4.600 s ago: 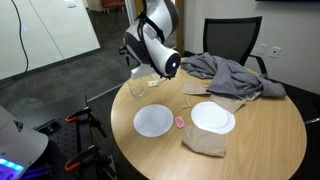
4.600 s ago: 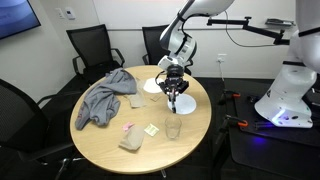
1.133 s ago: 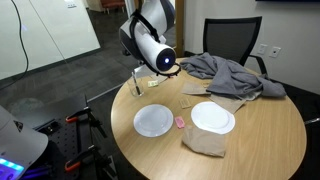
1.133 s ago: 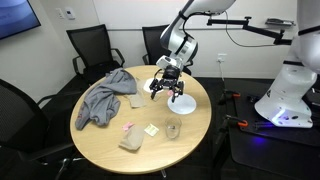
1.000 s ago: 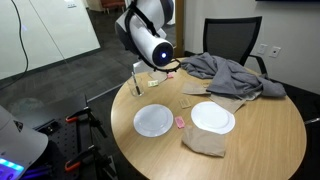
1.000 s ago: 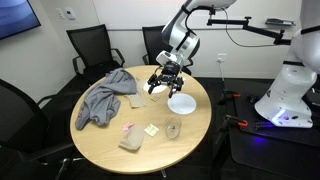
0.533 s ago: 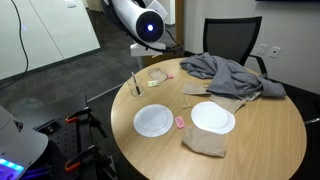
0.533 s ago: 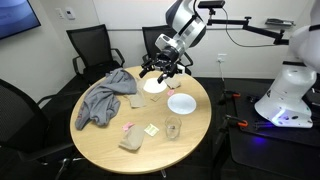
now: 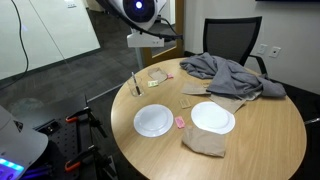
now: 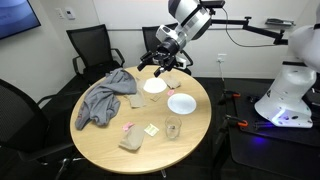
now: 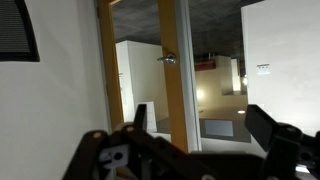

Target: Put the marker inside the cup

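A clear cup (image 9: 137,87) stands near the table's edge, and a thin dark marker (image 9: 135,76) sticks upright out of it. In an exterior view the same cup (image 10: 172,129) sits at the front of the table, its contents too small to make out. My gripper (image 9: 160,38) hangs high above the table, well away from the cup, and is also seen raised in an exterior view (image 10: 165,62). The wrist view faces a wall and a doorway. There the gripper (image 11: 200,125) is open, with nothing between its fingers (image 11: 262,125).
Two white plates (image 9: 153,121) (image 9: 213,117) lie on the round wooden table (image 9: 260,140). A grey cloth (image 9: 225,72) is heaped at the back, with a brown napkin (image 9: 205,142), a pink item (image 9: 179,122) and paper notes (image 9: 158,75) nearby. Office chairs (image 10: 90,50) ring the table.
The arm has lifted up and away from the table, and the wrist has swung to face the room. The gripper opened. The cup has not moved, and the marker now stands in it.
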`<state>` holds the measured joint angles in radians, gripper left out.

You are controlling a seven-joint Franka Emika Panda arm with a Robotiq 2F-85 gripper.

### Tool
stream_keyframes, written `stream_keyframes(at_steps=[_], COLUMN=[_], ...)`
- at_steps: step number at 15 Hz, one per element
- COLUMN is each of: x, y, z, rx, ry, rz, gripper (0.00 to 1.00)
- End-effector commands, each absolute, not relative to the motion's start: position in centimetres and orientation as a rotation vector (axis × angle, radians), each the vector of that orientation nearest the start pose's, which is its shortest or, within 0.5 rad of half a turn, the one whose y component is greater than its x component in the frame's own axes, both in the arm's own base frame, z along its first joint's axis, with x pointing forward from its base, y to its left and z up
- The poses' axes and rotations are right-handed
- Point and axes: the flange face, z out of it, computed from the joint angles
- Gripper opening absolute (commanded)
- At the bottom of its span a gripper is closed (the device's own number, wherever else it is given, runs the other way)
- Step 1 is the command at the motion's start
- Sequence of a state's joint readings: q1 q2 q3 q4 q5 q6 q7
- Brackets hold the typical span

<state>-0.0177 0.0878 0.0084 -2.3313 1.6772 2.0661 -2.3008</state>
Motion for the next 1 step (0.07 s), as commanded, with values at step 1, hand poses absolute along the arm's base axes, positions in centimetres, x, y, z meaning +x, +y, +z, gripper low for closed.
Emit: stream_keyframes(at_steps=[1], x=[51.49], y=[4.67], z=[31.45], rx=[-1.802], ry=[-1.061], rz=[-1.259], gripper=[1.0])
